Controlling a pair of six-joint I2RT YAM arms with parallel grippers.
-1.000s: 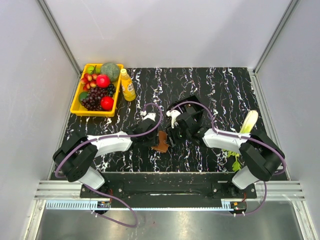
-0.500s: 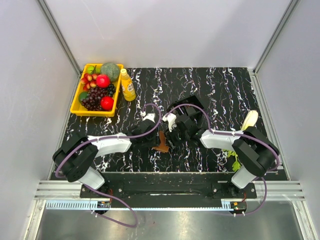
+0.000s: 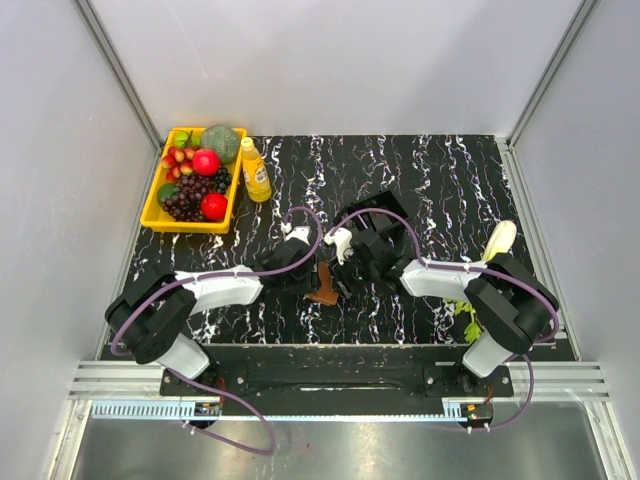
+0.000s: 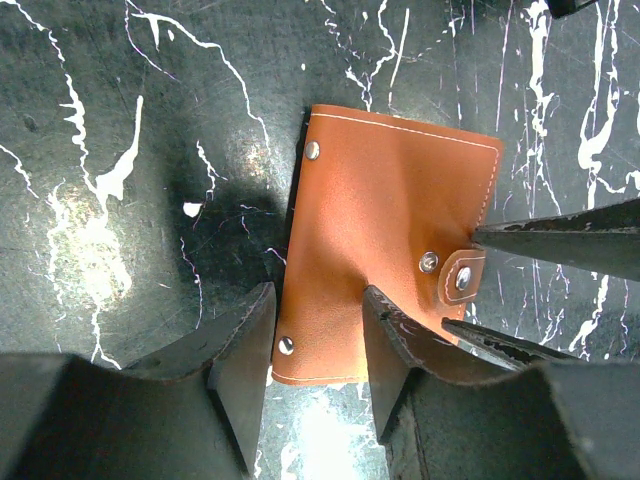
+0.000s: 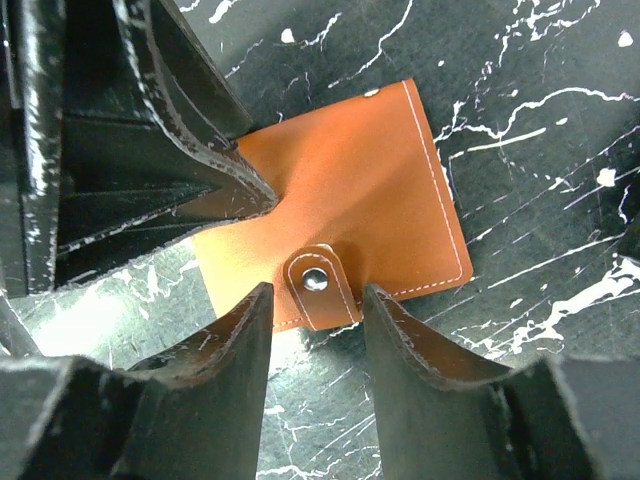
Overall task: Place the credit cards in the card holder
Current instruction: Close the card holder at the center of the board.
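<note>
Lying folded on the black marbled table [image 3: 440,180], near its front middle: a brown leather card holder [image 4: 390,210] with pale stitching, snap tab [image 5: 318,283] at one edge. Left gripper [image 4: 318,300] with jaws apart, astride one corner, one finger [image 4: 385,340] pressing a crease into the leather, the other just off the edge. Right gripper [image 5: 317,296] opposite, jaws likewise parted, straddling the snap tab without clamping it.
</note>
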